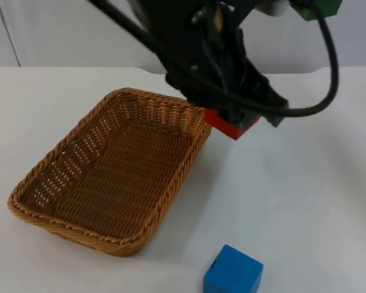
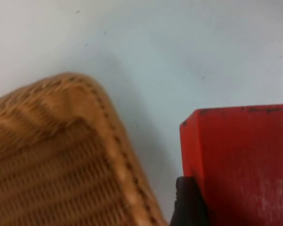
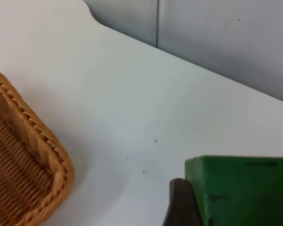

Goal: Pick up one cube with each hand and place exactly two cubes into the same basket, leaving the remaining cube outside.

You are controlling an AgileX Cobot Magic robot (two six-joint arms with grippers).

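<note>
While the red cube [image 1: 230, 124] hangs just past the far right corner of the wicker basket [image 1: 113, 171], the left hand [image 1: 247, 116] grips it above the white counter [image 1: 305, 183]; the left wrist view shows a black fingertip [image 2: 188, 202] pressed against the cube's side, beside the basket's rim. The right hand [image 1: 314, 7] holds the green cube [image 1: 322, 7] high at the far edge, right of the left arm. The blue cube [image 1: 233, 271] sits on the counter at the near edge, right of the basket and well apart from both hands.
</note>
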